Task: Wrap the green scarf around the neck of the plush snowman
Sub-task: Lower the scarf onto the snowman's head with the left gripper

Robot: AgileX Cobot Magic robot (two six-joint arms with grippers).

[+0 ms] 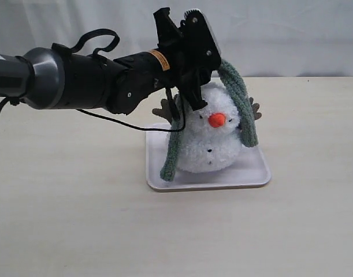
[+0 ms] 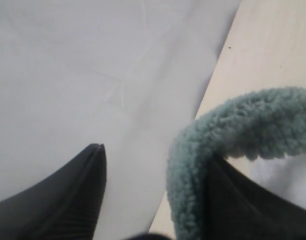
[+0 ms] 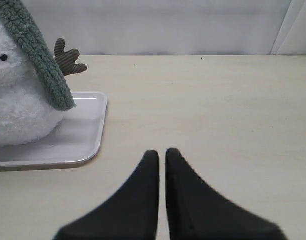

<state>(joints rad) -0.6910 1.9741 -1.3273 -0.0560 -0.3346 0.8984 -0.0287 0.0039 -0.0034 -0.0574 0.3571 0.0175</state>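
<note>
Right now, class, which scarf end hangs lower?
The end of the green scarf on the exterior view's left: it reaches the white tray; the other stops higher.

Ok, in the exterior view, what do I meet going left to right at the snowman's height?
Left arm → one hanging end of the green scarf → plush snowman's orange nose → scarf's other end.

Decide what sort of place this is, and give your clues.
Probably a robotics lab test bench: a bare pale tabletop, a plain white cloth backdrop, and a plush snowman staged on a white tray beneath a black robot arm.
</note>
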